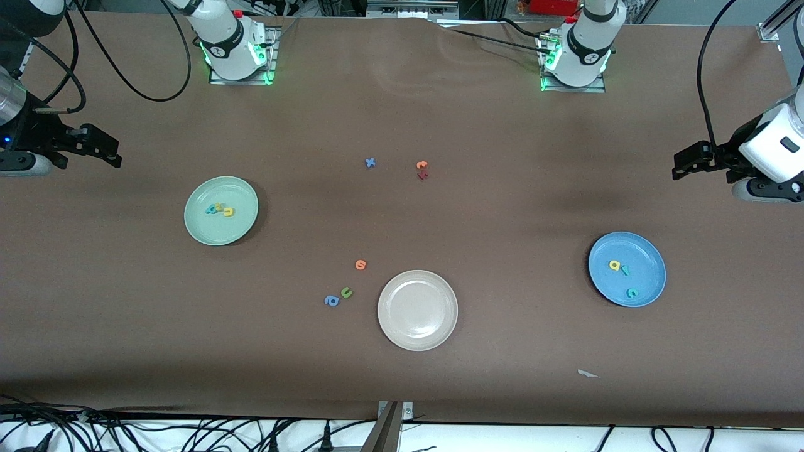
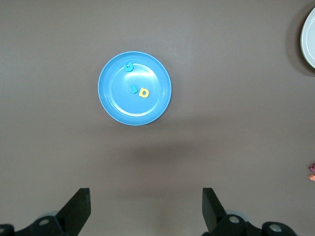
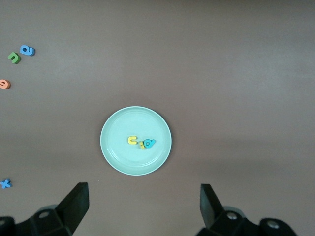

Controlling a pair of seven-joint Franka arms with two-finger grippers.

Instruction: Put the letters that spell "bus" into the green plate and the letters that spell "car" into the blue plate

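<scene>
I have both arms pulled back and waiting at the ends of the desk (image 1: 402, 94). The left gripper (image 1: 681, 164) hangs over bare desk at its own arm's end, and in its wrist view the fingers (image 2: 76, 209) stand spread wide with nothing between them. The right gripper (image 1: 113, 154) hangs over bare desk at the right arm's end, its fingers (image 3: 74, 204) equally wide apart and empty.

The green plate (image 1: 201, 235) sits toward the right arm's end. Inside it I see the teal-blue "b" (image 1: 211, 209), the yellow "s" (image 1: 219, 206) and the yellow "u" (image 1: 228, 212) bunched in a short row near the centre; the b and s touch or overlap, and the u lies just beside them. The u lies on its side in the front view. I cannot read which way the b and s point.

The blue plate (image 1: 650, 251) sits toward the left arm's end. In it the yellow "a" (image 1: 614, 265) and the teal "r" (image 1: 625, 270) lie side by side near the middle, and the teal "c" (image 1: 632, 292) lies apart from them, nearer the front camera, close to the rim.

Between the two plates and nearer the camera stands a beige-white plate (image 1: 418, 339). Loose on the desk beside it are an orange letter (image 1: 360, 265), a green "u" (image 1: 346, 292) and a blue "a" (image 1: 331, 301).
</scene>
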